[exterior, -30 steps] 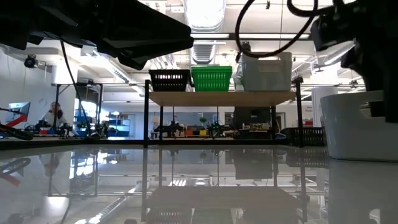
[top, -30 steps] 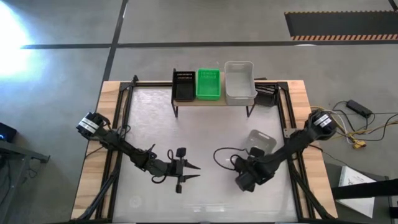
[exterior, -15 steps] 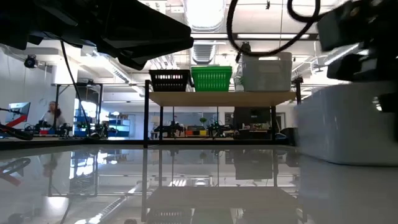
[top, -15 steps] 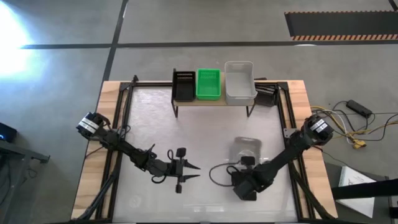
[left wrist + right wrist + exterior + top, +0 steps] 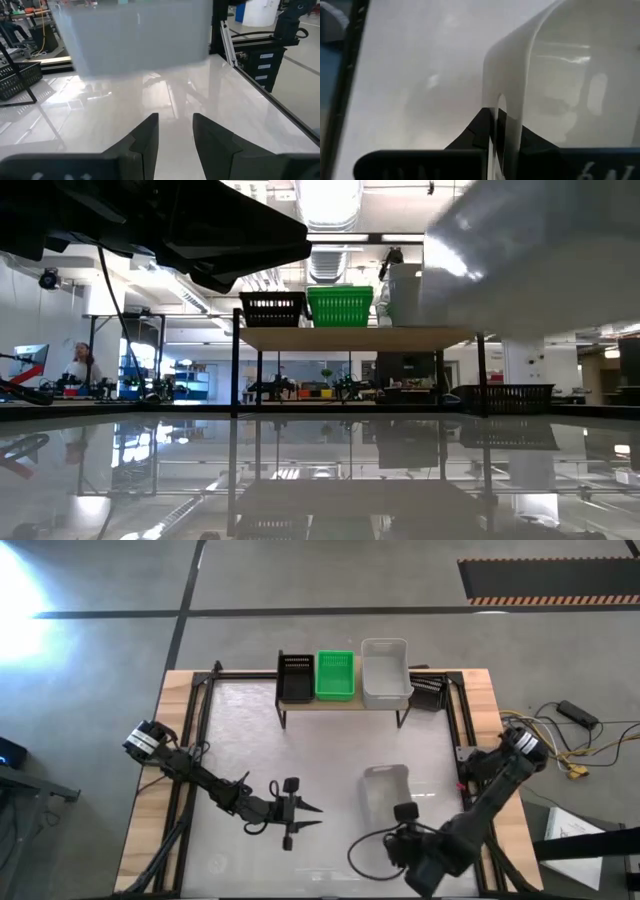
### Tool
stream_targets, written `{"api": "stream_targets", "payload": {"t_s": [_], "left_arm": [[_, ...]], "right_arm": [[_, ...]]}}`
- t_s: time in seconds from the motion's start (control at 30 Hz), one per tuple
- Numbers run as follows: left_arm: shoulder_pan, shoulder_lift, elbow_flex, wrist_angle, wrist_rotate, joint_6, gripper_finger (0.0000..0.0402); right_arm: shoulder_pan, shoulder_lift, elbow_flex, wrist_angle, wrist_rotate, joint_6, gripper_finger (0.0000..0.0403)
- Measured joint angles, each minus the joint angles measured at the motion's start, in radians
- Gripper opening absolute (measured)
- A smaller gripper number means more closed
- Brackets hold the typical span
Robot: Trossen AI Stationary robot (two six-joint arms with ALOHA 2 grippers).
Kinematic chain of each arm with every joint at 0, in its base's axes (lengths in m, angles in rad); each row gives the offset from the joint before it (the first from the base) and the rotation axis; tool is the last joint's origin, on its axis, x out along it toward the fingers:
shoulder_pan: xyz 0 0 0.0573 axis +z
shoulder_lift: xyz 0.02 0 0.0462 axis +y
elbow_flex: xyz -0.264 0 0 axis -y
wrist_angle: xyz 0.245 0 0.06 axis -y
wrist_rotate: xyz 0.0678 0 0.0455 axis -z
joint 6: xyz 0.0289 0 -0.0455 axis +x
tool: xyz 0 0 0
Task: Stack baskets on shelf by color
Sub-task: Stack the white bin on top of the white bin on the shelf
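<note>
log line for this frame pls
right gripper: shut on white basket rim, lifted off table | left gripper: idle, low over table | shelf: black, green, white baskets

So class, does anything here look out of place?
Yes: a black basket sits on the table to the right of the shelf, not on it, and the right gripper holds a white basket by its rim.

We saw a glossy white tabletop (image 5: 320, 740) with light wooden edge strips (image 5: 150, 760) and a black metal frame (image 5: 200, 710) around it, sitting on a grey concrete floor (image 5: 300, 580). A black floor mat with an orange-striped edge (image 5: 550, 580) lay at the far right, and tangled yellow and black cables (image 5: 575, 755) were on the right. A person sat way back at a workbench (image 5: 78, 365).
</note>
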Motion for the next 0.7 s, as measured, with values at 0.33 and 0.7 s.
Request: {"api": "stream_targets", "payload": {"t_s": [0.33,0.7], "left_arm": [[0.000,0.000,0.001,0.000,0.000,0.000,0.0105],[0.000,0.001,0.001,0.001,0.000,-0.001,0.0105]], "right_arm": [[-0.039,-0.018,0.373,-0.391,0.424,-0.161,0.0009],[-0.478,-0.141,0.519,-0.417,0.421,-0.694,0.0009]]}}
